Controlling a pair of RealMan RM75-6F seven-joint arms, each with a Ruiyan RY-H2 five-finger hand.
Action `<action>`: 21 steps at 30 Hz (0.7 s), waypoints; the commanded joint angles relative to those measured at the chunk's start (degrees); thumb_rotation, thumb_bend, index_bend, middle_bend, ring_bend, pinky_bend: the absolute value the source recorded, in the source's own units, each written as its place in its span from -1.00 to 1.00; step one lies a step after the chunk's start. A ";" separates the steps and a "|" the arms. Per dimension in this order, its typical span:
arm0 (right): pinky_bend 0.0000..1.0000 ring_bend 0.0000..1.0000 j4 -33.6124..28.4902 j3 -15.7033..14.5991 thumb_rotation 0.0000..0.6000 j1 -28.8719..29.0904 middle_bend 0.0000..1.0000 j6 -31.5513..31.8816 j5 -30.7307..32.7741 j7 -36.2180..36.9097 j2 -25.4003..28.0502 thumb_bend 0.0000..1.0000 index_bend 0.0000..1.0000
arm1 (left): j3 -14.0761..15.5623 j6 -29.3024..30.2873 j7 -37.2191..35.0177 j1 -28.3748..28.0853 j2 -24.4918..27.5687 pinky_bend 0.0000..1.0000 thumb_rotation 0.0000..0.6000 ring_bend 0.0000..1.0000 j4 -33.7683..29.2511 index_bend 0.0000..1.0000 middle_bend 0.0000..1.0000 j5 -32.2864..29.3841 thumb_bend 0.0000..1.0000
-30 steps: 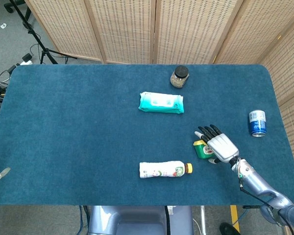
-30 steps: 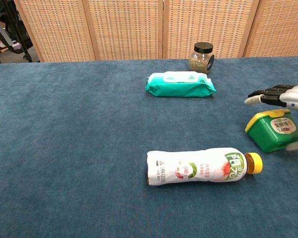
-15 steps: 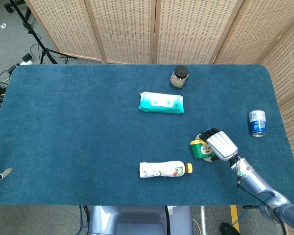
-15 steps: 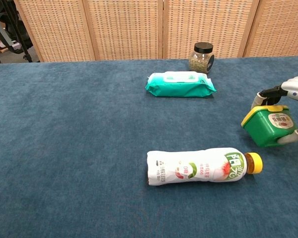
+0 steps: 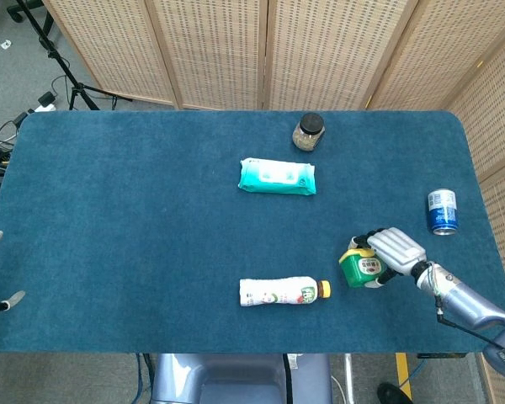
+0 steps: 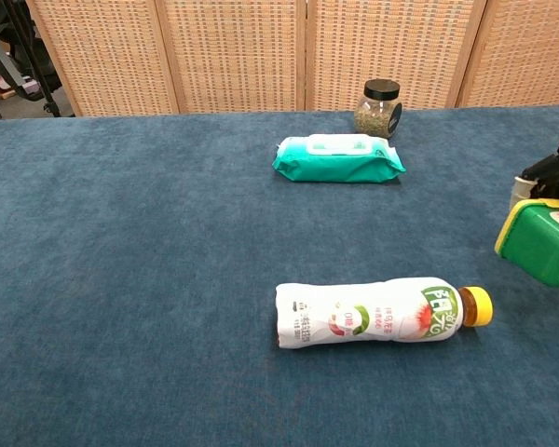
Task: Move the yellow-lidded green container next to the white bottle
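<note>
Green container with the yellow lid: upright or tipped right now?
Tipped. The yellow-lidded green plastic container is tilted in the right robot hand, its yellow lid turned sideways toward the back of the table rather than up.

We see a staged recording room: a blue-carpeted table [image 5: 135,219] before woven folding screens [image 5: 269,50], with tripod legs [image 5: 63,71] and floor cables [image 5: 4,139] (grey carpet beneath).

Bench [image 5: 135,219] cloth dark blue. Green container [image 5: 362,268] w/ yellow lid. White bottle [image 6: 373,313], yellow cap, red/green label. Wipes pack [image 5: 277,176] teal/white. Jar [image 6: 377,108] black lid, contents prob. greenish-brown. Can [image 5: 442,210] blue/white.
</note>
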 commanded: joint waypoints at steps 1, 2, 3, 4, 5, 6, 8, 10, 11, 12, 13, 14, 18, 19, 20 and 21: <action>-0.35 -0.33 -8.20 -2.52 1.00 9.71 -0.02 -17.15 1.77 5.92 7.94 1.00 0.04 | 0.01 -0.09 0.03 -0.03 0.00 -1.00 1.00 -1.00 -0.01 -1.00 -1.00 -0.05 -1.00; -0.35 -0.35 -8.41 -2.70 1.00 11.07 -0.02 -20.17 2.22 6.47 7.94 1.00 0.04 | 0.02 -0.14 0.05 -0.05 0.01 -1.00 1.00 -1.00 -0.01 -1.00 -1.00 -0.06 -1.00; -0.35 -0.35 -8.44 -2.79 1.00 11.78 -0.02 -21.81 2.52 6.72 7.85 1.00 0.04 | 0.03 -0.16 0.04 -0.05 0.01 -1.00 1.00 -1.00 -0.01 -1.00 -1.00 -0.05 -1.00; -0.35 -0.35 -8.36 -2.92 1.00 12.41 -0.02 -23.38 2.80 6.86 7.67 1.00 0.04 | 0.04 -0.17 0.01 -0.06 0.01 -1.00 1.00 -1.00 -0.02 -1.00 -1.00 -0.05 -1.00; -0.35 -0.35 -8.00 -3.12 1.00 13.26 -0.02 -25.72 3.29 6.99 7.12 1.00 0.04 | 0.03 -0.19 -0.08 -0.07 0.01 -1.00 1.00 -1.00 -0.03 -1.00 -1.00 -0.06 -1.00; -0.35 -0.35 -7.74 -3.16 1.00 13.68 -0.02 -26.90 3.65 7.05 6.75 1.00 0.04 | 0.02 -0.21 -0.12 -0.07 0.01 -1.00 1.00 -1.00 -0.02 -1.00 -1.00 -0.10 -1.00; -0.35 -0.35 -6.68 -3.15 1.00 14.19 -0.02 -28.90 4.65 7.06 5.41 1.00 0.04 | -0.03 -0.30 -0.15 -0.12 0.03 -1.00 1.00 -1.00 0.00 -1.00 -1.00 -0.20 -1.00; -0.35 -0.37 -5.91 -3.12 1.00 14.22 -0.05 -29.66 5.32 6.92 4.56 1.00 0.04 | -0.03 -0.41 -0.12 -0.16 0.03 -1.00 1.00 -1.00 -0.01 -1.00 -1.00 -0.27 -1.00; -0.39 -0.45 -5.52 -3.08 1.00 14.18 -0.16 -29.90 5.67 6.79 4.16 1.00 0.02 | -0.04 -0.45 -0.08 -0.18 0.02 -1.00 1.00 -1.00 -0.01 -1.00 -1.00 -0.30 -1.00; -0.47 -0.63 -5.08 -3.04 1.00 14.08 -0.42 -30.09 6.06 6.65 3.71 0.94 -0.11 | -0.01 -0.50 0.00 -0.21 0.00 -1.00 1.00 -1.00 -0.01 -1.00 -1.00 -0.28 -1.00; -0.57 -0.76 -4.77 -3.04 1.00 14.01 -0.62 -30.40 6.44 6.51 3.35 0.86 -0.27 | 0.00 -0.52 0.09 -0.23 -0.03 -1.00 1.00 -1.00 -0.02 -1.00 -1.00 -0.26 -1.00; -0.75 -0.92 -4.46 -3.04 1.00 13.94 -0.86 -30.75 6.85 6.36 3.01 0.68 -0.58 | 0.03 -0.52 0.17 -0.24 -0.07 -1.00 1.00 -1.00 -0.03 -1.00 -1.00 -0.23 -1.00; -1.00 -1.00 -1.76 -2.15 1.00 12.19 -1.00 -28.93 9.37 3.84 1.27 -0.02 -1.00 | 0.07 -0.47 0.45 -0.26 -0.14 -1.00 1.00 -1.00 -0.15 -1.00 -1.00 -0.16 -1.00; -1.00 -1.00 -1.36 -1.75 1.00 11.50 -1.00 -27.87 10.23 3.14 0.97 -0.09 -1.00 | 0.07 -0.43 0.50 -0.25 -0.14 -1.00 1.00 -1.00 -0.19 -1.00 -1.00 -0.15 -1.00; -1.00 -1.00 -1.06 -1.12 1.00 10.72 -1.00 -26.63 11.53 2.96 0.82 -0.12 -1.00 | 0.09 -0.41 0.55 -0.25 -0.16 -1.00 1.00 -1.00 -0.21 -1.00 -1.00 -0.13 -1.00; -1.00 -1.00 -0.84 -0.80 1.00 10.17 -1.00 -25.77 12.23 2.18 0.64 -0.12 -1.00 | 0.10 -0.41 0.58 -0.25 -0.17 -1.00 1.00 -1.00 -0.22 -1.00 -1.00 -0.13 -1.00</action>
